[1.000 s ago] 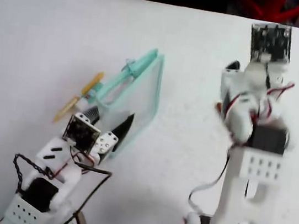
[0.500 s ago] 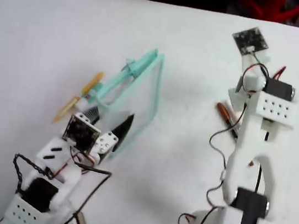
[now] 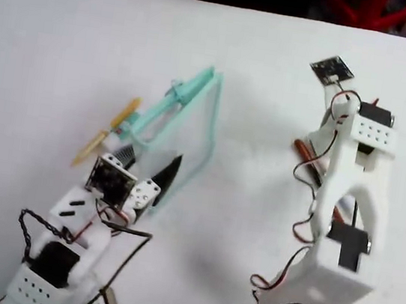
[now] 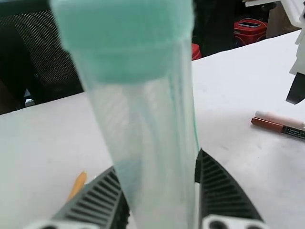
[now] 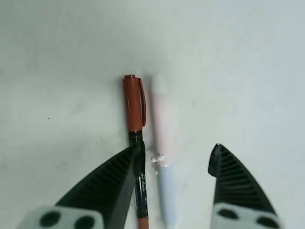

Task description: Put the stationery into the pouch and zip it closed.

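A clear pouch (image 3: 184, 123) with a teal zipper edge stands tilted at the table's centre left. My left gripper (image 4: 159, 195) is shut on the pouch (image 4: 143, 124) near its lower end. A yellow pencil (image 3: 107, 132) lies on the table just left of the pouch. At the right, a brown pen (image 5: 135, 112) and a pale pink-and-blue pen (image 5: 161, 138) lie side by side. My right gripper (image 5: 174, 157) hangs open directly over them, one finger over the brown pen and the other out beyond the pale pen. The right arm (image 3: 344, 194) covers most of the pens in the high view.
The white table (image 3: 68, 35) stretches wide behind and between the arms. Cables (image 3: 33, 230) trail from the left arm's base at the front edge. Dark clutter and a red object (image 3: 367, 9) sit beyond the far edge.
The right arm has folded forward and down, bringing its wrist over the two pens. The left arm and the pouch have stayed put.
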Controlling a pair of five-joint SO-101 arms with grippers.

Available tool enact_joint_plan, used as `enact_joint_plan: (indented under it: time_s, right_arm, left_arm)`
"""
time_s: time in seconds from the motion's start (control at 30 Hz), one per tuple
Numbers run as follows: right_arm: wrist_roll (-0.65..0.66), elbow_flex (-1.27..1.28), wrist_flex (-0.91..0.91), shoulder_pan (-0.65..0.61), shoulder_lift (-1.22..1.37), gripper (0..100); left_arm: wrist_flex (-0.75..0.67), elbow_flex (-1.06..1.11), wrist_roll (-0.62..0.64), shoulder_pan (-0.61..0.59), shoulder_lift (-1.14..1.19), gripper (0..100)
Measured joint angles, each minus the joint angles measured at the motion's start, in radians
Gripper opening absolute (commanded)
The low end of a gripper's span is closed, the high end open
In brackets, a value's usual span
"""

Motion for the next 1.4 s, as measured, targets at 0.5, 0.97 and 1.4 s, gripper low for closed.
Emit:
enact_joint_plan:
  time_s: [0.5, 0.97, 1.4]
  right_arm:
    - [0.063, -0.348, 0.132, 0.000, 0.351, 21.1]
    - [0.063, -0.540, 0.132, -0.028, 0.525, 1.8]
    - [0.063, -0.608, 0.290, -0.020, 0.466, 1.7]
  left_arm:
    - [0.000, 0.000, 0.000, 0.000, 0.002, 19]
    - [0.000, 0.000, 0.000, 0.000, 0.003, 19]
    - [0.000, 0.000, 0.000, 0.000, 0.003, 19]
